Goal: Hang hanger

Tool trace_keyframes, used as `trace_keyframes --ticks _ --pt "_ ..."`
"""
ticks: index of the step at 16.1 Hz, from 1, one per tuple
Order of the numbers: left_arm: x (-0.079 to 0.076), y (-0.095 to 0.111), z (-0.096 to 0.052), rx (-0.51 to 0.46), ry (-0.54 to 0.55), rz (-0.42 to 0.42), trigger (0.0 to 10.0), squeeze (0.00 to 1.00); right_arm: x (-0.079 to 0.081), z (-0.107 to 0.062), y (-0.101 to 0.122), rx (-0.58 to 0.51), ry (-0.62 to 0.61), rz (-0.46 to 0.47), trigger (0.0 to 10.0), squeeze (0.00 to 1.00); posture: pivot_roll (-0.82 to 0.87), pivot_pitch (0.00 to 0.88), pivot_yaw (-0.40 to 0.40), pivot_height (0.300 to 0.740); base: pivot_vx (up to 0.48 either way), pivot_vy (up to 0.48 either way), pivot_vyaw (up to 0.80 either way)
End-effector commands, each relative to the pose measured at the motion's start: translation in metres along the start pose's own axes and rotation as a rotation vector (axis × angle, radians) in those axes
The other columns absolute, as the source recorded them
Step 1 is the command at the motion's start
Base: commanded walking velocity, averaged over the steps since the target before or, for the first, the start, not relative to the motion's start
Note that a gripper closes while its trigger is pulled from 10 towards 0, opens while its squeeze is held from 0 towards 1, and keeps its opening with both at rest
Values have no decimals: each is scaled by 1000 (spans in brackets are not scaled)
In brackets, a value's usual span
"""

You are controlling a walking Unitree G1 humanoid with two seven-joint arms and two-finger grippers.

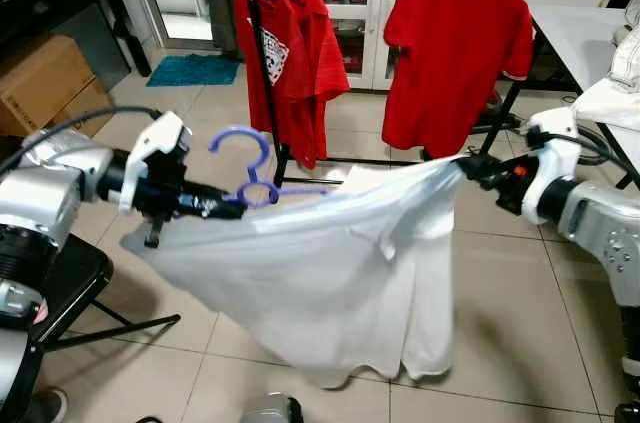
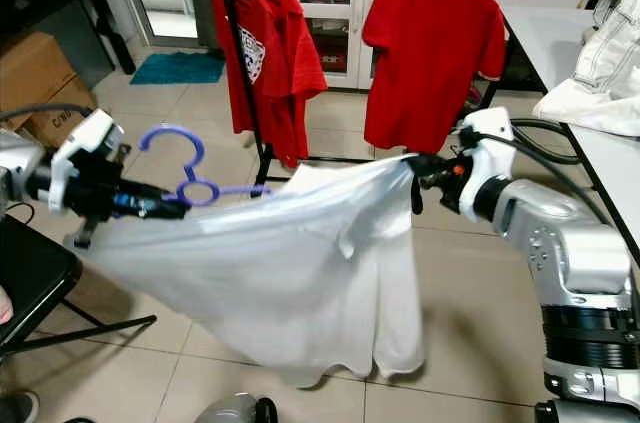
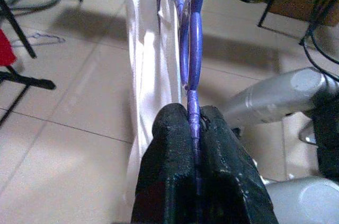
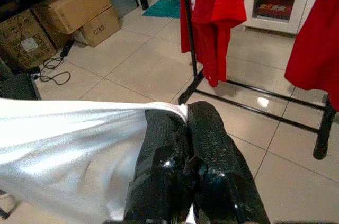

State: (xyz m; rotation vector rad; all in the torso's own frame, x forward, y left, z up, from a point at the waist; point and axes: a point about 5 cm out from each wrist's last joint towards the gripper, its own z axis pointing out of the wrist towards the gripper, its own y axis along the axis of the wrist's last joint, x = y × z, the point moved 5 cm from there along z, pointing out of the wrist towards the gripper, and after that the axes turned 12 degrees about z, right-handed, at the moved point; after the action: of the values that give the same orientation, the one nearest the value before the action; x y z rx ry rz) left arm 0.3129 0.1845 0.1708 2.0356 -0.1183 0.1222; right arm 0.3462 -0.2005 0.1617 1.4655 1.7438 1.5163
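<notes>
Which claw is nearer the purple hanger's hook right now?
Left. The left claw grips the purple hanger just below its hook. The right claw pinches the white shirt at its far corner.

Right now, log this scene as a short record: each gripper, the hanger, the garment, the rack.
left gripper: shut on the purple hanger, hook pointing up
right gripper: shut on an edge of the white shirt
white shirt: stretched between both grippers, sagging above the floor
clothes rack: ahead, holding two red shirts
hanger on rack: not yet
</notes>
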Motion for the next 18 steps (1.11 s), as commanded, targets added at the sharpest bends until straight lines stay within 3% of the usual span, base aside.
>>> trace_keyframes --ticks 1,5,7,8,9,13,14,16,17,18 --pt "-2 1 -4 26 -11 12 0 0 0 -1 10 -34 -3 -31 0 0 4 0 94 740 0 0 0" --pt "-9 -21 -6 182 -59 1 0 0 1 -3 22 -58 26 -48 0 0 1 0 100 740 0 0 0" --pt "-9 -23 -7 200 -60 8 0 0 2 -3 23 -64 35 -50 0 0 1 0 100 740 0 0 0" --pt "5 -21 -3 191 25 88 0 0 9 -2 25 -65 69 -57 0 0 3 0 98 740 0 0 0" --pt "9 -15 -1 155 50 107 0 0 12 -1 24 -63 83 -59 0 0 3 0 98 740 0 0 0" --pt "12 15 11 -20 41 120 0 0 16 2 18 -44 98 -68 0 0 0 0 100 740 0 0 0" --pt "9 28 14 -85 3 116 0 0 18 6 6 1 104 -91 10000 0 -2 0 103 740 0 0 0" --pt "5 35 15 -110 -38 99 0 0 23 9 -4 39 142 -81 10000 0 -3 0 106 740 0 0 0" --pt "4 33 15 -94 -45 96 0 0 26 8 -8 58 171 -63 10000 1000 -4 0 107 740 0 0 0" --pt "4 31 14 -83 -44 96 0 0 26 7 -11 77 180 -70 10000 1000 -4 0 107 740 0 0 0"
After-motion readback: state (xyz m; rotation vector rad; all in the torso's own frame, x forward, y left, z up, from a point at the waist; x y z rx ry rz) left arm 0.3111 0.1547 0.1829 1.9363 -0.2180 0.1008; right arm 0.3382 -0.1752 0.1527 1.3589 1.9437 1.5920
